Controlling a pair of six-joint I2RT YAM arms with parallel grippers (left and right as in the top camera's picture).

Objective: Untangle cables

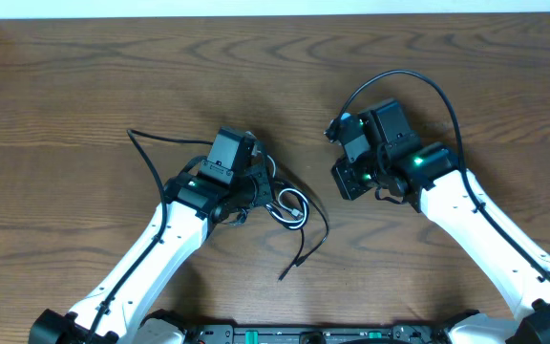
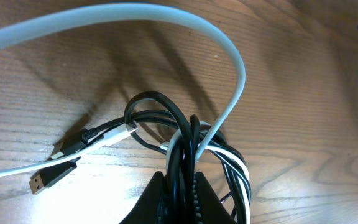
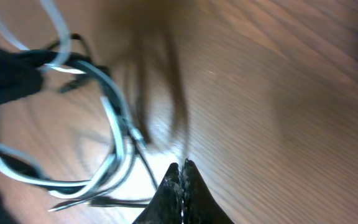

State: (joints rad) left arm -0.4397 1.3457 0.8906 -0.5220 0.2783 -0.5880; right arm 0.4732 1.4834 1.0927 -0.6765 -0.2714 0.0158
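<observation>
The cables lie tangled left of the table's centre. In the overhead view the black cable (image 1: 151, 158) trails right from the knot, and one end (image 1: 294, 260) reaches toward the front edge. The white cable (image 1: 290, 212) is coiled inside the knot. My left gripper (image 1: 264, 183) is shut on strands of the black cable (image 2: 148, 102) at the knot. In the left wrist view the white cable (image 2: 235, 56) arcs high over the knot and the plug ends (image 2: 58, 168) lie at the left. My right gripper (image 1: 334, 129) is shut on nothing (image 3: 181, 165), to the right of the cables (image 3: 114, 137).
The wood-grain table (image 1: 65, 86) stretches all round both arms. A thick black arm cable (image 1: 418, 81) loops above the right wrist. A pale edge (image 1: 275, 8) runs along the table's far side.
</observation>
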